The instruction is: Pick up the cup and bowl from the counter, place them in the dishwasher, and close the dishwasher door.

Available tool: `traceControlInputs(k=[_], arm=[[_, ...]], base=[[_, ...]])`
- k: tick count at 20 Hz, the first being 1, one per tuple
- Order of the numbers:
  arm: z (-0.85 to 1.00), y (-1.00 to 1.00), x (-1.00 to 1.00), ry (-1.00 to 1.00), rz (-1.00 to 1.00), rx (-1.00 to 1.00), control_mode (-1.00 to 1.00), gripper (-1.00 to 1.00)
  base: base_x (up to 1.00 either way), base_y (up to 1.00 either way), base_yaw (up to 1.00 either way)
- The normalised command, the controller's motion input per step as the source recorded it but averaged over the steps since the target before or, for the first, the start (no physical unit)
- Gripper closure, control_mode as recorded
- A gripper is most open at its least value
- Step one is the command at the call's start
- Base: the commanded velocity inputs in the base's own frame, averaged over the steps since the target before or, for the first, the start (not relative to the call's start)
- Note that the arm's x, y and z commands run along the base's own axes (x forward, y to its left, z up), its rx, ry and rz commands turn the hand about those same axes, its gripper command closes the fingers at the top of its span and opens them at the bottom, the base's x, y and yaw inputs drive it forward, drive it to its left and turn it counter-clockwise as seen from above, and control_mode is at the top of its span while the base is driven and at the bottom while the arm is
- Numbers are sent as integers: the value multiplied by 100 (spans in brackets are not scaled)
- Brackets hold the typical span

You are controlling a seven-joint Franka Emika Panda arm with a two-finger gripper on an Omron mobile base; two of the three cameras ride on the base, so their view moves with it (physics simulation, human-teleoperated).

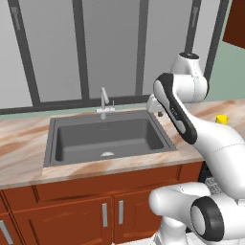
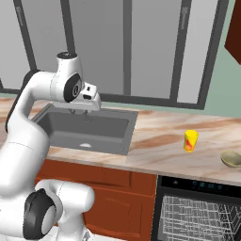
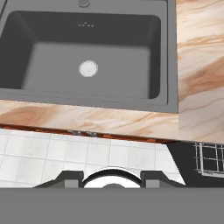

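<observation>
Marbled beige counter (image 2: 160, 141) carries the dark sink (image 2: 84, 129) at left, with the end effector (image 2: 79, 112) hovering above it, empty; its opening cannot be told. Rightward stand the yellow cup (image 2: 190, 140) and greenish bowl (image 2: 231, 159), above the dishwasher (image 2: 197, 209), its rack exposed.

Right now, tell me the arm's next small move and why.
Probably swing the end effector right along the counter toward the yellow cup. It hangs over the sink, holding nothing, while cup and bowl sit on the counter above the open dishwasher.
</observation>
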Motion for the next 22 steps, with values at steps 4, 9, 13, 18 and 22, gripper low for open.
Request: traceControlInputs(k=[4,9,13,18,22], arm=[[0,-9,0,0,0,0,-100,-100],[0,-24,0,0,0,0,-100,-100],[0,-32,0,0,0,0,-100,-100],[-1,-37,0,0,0,0,-100,-100],[-2,-38,0,0,0,0,-100,-100]], base=[[0,0,0],[0,0,0],[0,0,0],[0,0,0],[0,0,0]])
